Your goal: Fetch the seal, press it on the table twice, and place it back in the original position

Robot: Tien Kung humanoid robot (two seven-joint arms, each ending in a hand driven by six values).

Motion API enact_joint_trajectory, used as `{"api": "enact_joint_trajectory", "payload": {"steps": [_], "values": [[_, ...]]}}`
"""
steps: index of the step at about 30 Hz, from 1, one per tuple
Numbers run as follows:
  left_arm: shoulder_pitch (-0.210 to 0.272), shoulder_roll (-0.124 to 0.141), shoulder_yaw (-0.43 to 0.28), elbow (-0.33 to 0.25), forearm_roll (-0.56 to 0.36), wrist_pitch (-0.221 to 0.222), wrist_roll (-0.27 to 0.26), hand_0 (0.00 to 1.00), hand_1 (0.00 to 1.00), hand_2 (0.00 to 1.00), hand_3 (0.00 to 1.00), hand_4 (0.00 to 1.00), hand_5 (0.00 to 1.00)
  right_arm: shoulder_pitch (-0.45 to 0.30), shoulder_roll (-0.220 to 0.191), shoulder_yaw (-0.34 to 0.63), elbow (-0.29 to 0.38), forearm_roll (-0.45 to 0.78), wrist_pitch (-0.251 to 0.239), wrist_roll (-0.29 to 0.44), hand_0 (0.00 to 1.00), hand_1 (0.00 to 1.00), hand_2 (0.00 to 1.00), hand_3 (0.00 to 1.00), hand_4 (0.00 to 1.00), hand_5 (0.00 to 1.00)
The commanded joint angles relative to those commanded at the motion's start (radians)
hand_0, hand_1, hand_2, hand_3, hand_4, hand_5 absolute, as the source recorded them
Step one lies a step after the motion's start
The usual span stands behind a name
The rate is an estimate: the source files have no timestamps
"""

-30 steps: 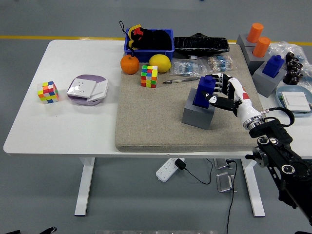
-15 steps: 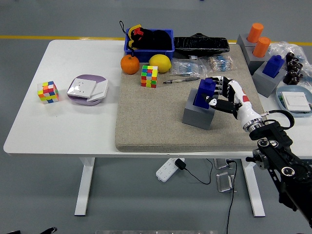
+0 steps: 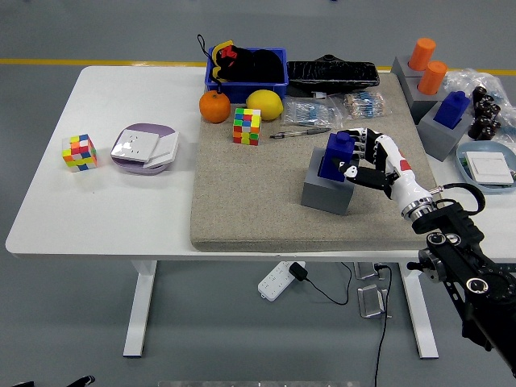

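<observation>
One white-and-black robot right hand point(image 3: 360, 161) has its fingers curled around the blue block-shaped seal point(image 3: 335, 156), seated in its grey square holder point(image 3: 327, 191). Bare beige felt mat point(image 3: 250, 193) lies open to the holder's left, up to the mat's front edge.

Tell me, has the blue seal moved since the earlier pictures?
Yes. The blue seal, held by the right hand, has sunk a little lower into the gray holder, which has not shifted on the mat.

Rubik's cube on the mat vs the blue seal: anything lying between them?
In the head view, a pen lies on the mat between the Rubik's cube and the blue seal, which the right hand grips.
</observation>
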Motion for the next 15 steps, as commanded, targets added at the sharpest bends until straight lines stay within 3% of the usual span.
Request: {"api": "enact_joint_trajectory", "payload": {"steps": [4, 5, 11, 12, 15], "values": [[0.000, 0.000, 0.001, 0.000, -0.001, 0.000, 0.000, 0.813, 0.785, 0.763, 0.800, 0.683, 0.430, 0.002, 0.001, -0.003, 0.004, -0.005, 0.012, -0.001, 0.606, 0.489, 0.496, 0.525, 0.726, 0.002], [0.000, 0.000, 0.001, 0.000, -0.001, 0.000, 0.000, 0.813, 0.786, 0.763, 0.800, 0.682, 0.429, 0.003, 0.001, -0.003, 0.004, -0.005, 0.012, -0.001, 0.675, 0.573, 0.565, 0.587, 0.854, 0.002], [0.001, 0.000, 0.000, 0.000, -0.001, 0.000, 0.000, 0.813, 0.786, 0.763, 0.800, 0.682, 0.429, 0.004, 0.000, -0.005, 0.005, -0.006, 0.012, -0.001, 0.675, 0.573, 0.565, 0.587, 0.854, 0.002], [0.001, 0.000, 0.000, 0.000, -0.001, 0.000, 0.000, 0.813, 0.786, 0.762, 0.800, 0.683, 0.430, 0.004, 0.000, -0.005, 0.004, -0.007, 0.013, 0.000, 0.695, 0.615, 0.600, 0.615, 0.909, 0.002], [0.002, 0.000, -0.001, 0.000, -0.001, -0.001, 0.000, 0.813, 0.786, 0.762, 0.800, 0.683, 0.430, 0.004, 0.000, -0.006, 0.005, -0.012, 0.018, 0.001, 0.695, 0.615, 0.600, 0.615, 0.909, 0.002]]}}
